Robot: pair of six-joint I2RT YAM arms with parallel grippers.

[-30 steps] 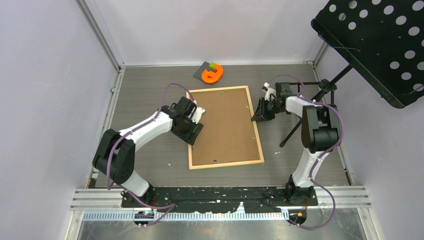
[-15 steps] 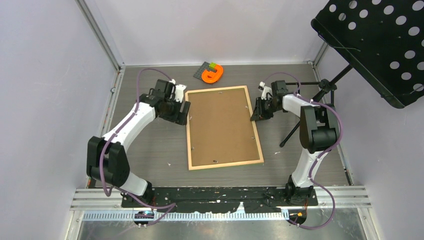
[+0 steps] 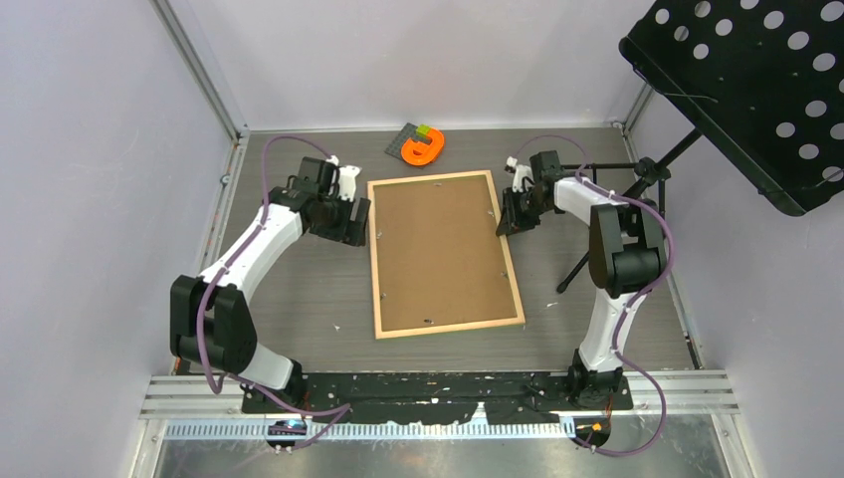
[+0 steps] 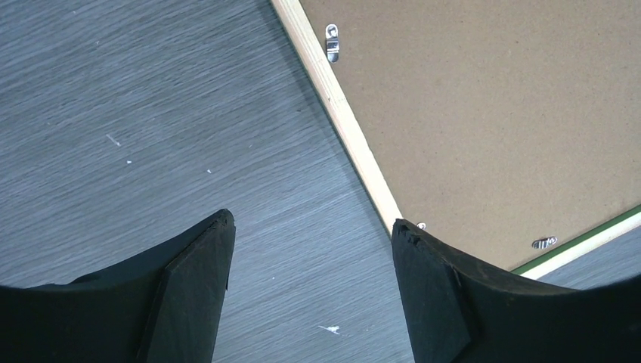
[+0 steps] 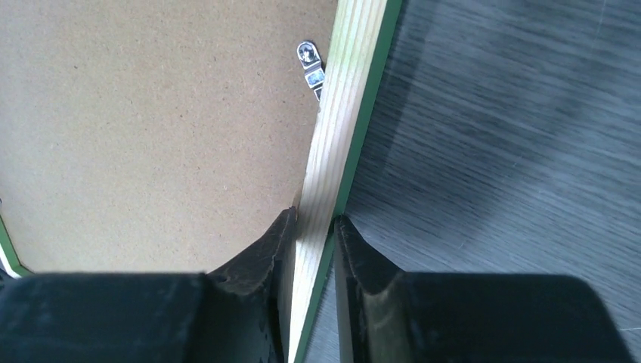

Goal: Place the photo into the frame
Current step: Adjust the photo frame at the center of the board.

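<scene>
The backing board [image 3: 443, 254] hides whatever perhaps lies inside the frame [image 3: 450, 327].

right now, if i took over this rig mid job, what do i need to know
Left claw: open, empty, over the table beside the frame, at its left rail.
Right claw: shut on the frame's right rail, one finger on each side.
Frame: flat on the table, pale wood face up, brown backing board lying inside the rails, metal tabs along its edge.
Photo: not in view; cannot tell whether it lies under the board.
Done: nothing that can be confirmed.
Left: find the photo; if it is not in, lift the board, lay the photo in, reseat the board.
</scene>
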